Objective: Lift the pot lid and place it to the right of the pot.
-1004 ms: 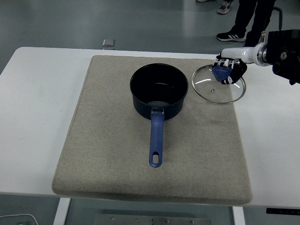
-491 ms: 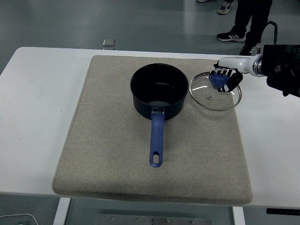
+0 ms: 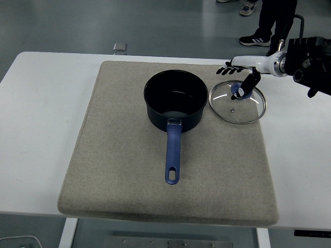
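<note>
Lid: the glass pot lid (image 3: 237, 102) lies flat on the grey mat (image 3: 119, 155), just to the right of the pot (image 3: 175, 101), with a narrow gap between rim and pot wall. Its steel rim sits almost wholly on the mat, close to the mat's right edge.
Lid knob: the blue knob (image 3: 238, 91) stands up at the lid's centre; it is the only purchase on the lid, which accounts for the hand's position directly over it.
Right hand: the right hand (image 3: 242, 76) hangs above the knob with the fingers (image 3: 226, 69) spread outward to the left and one dark digit reaching down toward the knob. Nothing is clasped; whether that digit touches the knob cannot be told.
Judgement on the hand: the splayed posture is consistent with a release, the lid bearing its own weight on the mat.
Pot: dark blue, open, upright near the mat's centre, its blue handle (image 3: 172, 155) pointing toward the near edge of the bench. The handle's direction leaves the right side free for the lid.
Task status: judged essentially complete, as the lid rests on the required side; only withdrawal of the arm appears outstanding.
Risk: a finger catching the knob on withdrawal could drag the lid against the pot.
Left hand: out of sight.
Bench: the white bench (image 3: 36, 119) carries the mat.
Surroundings: a person's legs and shoes (image 3: 256, 39) stand on the floor beyond the far edge.
</note>
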